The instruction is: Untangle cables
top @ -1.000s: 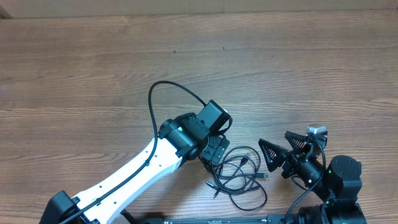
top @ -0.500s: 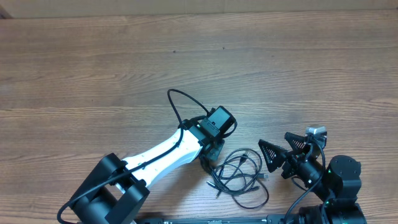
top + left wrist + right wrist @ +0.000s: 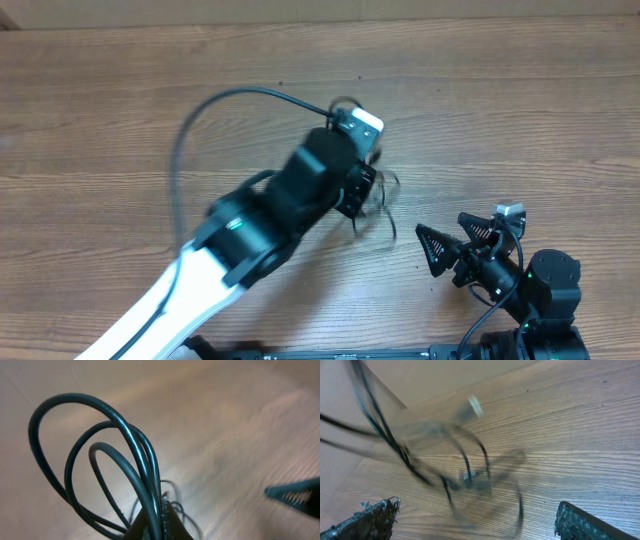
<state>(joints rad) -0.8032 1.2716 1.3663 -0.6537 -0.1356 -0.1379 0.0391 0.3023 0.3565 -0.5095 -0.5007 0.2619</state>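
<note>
- Cables [image 3: 131, 440]: thin black cords gathered into several loops, pinched where the strands meet by the left gripper [image 3: 159, 527]; seen from overhead the bunch is just at 3 o'clock of the picture's centre, blurred, trailing from the fingers toward 5 o'clock; whether any strand touches the table [image 3: 520, 110] cannot be told
- Left gripper: fingers closed tight on the cords, the loops fanning out beyond the tips
- Left arm [image 3: 250, 240]: enters at the 7 o'clock corner and slants toward 1 o'clock; raised close to the overhead camera, large and blurred
- Right gripper [image 3: 452, 238]: at 4 o'clock of the bunch, apart from it; fingers spread wide with nothing between them, pointing toward 10 o'clock; its wrist view shows the blurred cords ahead
</note>
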